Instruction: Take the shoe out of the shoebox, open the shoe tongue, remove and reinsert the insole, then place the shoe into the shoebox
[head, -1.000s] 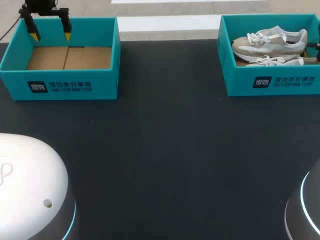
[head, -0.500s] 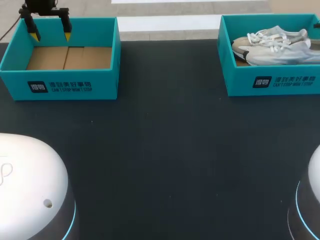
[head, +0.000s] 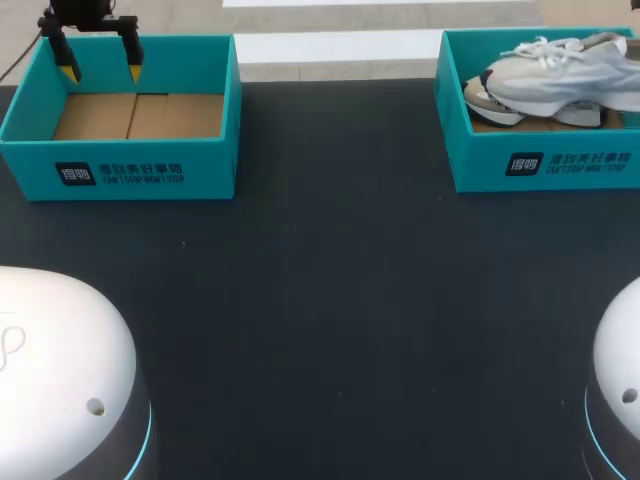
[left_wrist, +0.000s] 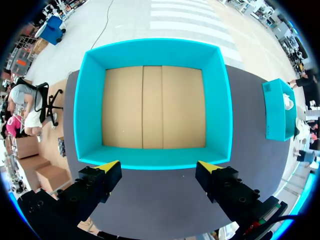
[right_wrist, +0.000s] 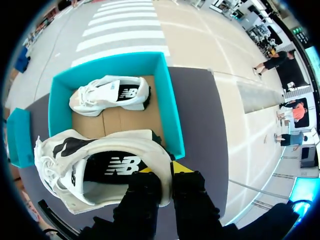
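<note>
A pale grey and white shoe (head: 565, 72) hangs tilted above the teal right shoebox (head: 540, 165). In the right wrist view my right gripper (right_wrist: 167, 170) is shut on the heel collar of this shoe (right_wrist: 100, 170), one finger inside and one outside. A second shoe (right_wrist: 110, 92) lies on the cardboard floor of that box (right_wrist: 170, 115); the head view shows this second shoe (head: 490, 100) partly hidden under the lifted one. My left gripper (head: 100, 70) hovers open over the back wall of the empty left box (head: 130, 175); the left wrist view shows the gripper (left_wrist: 157, 167) holding nothing.
The two teal boxes stand at the far corners of the dark table (head: 330, 280). The empty left box (left_wrist: 155, 47) has a bare cardboard floor. The white bases of my arms (head: 60, 380) fill the near corners.
The shoe has risen out of the right box, toe swinging up and to the left, held by my right gripper. The left arm has not moved.
</note>
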